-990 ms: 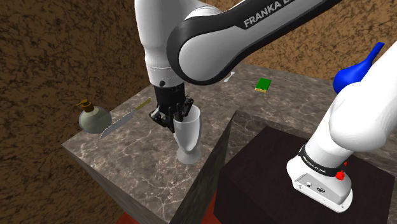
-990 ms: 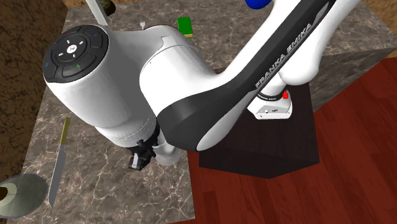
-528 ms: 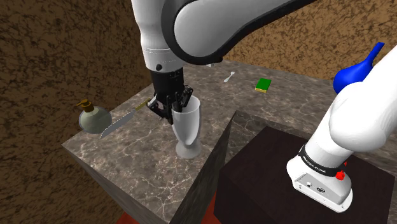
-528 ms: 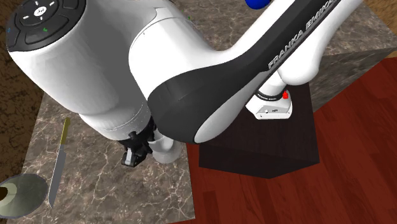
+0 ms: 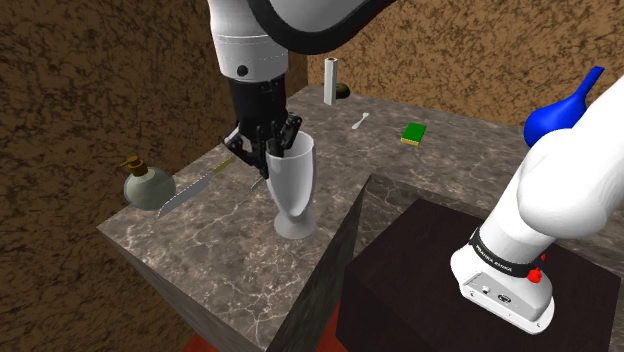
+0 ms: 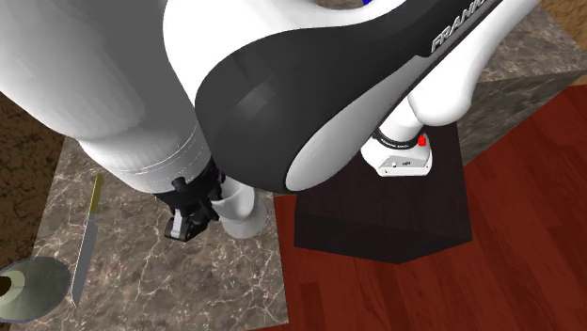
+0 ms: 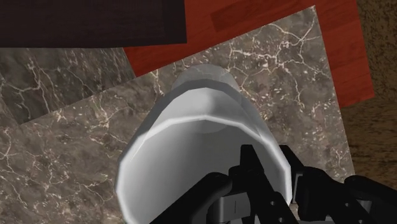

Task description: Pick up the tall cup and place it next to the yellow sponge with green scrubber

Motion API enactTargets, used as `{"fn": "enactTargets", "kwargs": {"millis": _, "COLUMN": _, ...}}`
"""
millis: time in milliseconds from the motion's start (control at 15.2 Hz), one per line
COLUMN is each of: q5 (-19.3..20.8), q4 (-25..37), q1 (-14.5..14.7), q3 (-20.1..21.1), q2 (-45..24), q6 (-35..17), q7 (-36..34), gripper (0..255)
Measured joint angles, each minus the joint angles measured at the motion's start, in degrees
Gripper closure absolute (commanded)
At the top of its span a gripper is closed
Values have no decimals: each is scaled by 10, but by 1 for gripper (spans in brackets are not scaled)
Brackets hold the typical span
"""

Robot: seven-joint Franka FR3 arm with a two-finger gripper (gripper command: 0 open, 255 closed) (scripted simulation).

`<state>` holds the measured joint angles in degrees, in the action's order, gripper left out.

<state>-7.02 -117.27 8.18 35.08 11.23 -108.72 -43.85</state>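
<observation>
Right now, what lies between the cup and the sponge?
Shoulder view: bare counter between cup and sponge; a spoon lies just off that line.

Veined marble counter (image 5: 220, 252), smooth cup (image 5: 295, 182)

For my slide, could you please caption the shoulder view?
End effector grips tall white cup by its rim over marble counter.

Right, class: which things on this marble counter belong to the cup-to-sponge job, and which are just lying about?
For the job: tall white cup, clasped at its rim by the gripper; yellow sponge with green top.
Lying about: serrated knife; round soap dispenser; small white spoon; blue vessel.
</observation>
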Motion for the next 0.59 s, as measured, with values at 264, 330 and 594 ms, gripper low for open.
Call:
{"fn": "enactTargets", "kwargs": {"millis": 264, "q5": -1, "q4": 27, "q1": -1, "q3": -3, "q2": 4, "q6": 31, "q7": 1, "gripper": 255}}
{"fn": "enactTargets", "kwargs": {"millis": 330, "q5": -1, "q4": 34, "q1": -1, "q3": -3, "q2": 5, "q6": 38, "q7": 0, "gripper": 255}}
{"fn": "enactTargets", "kwargs": {"millis": 594, "q5": 0, "q4": 62, "q1": -2, "q3": -6, "q2": 5, "q6": 67, "q7": 1, "gripper": 255}}
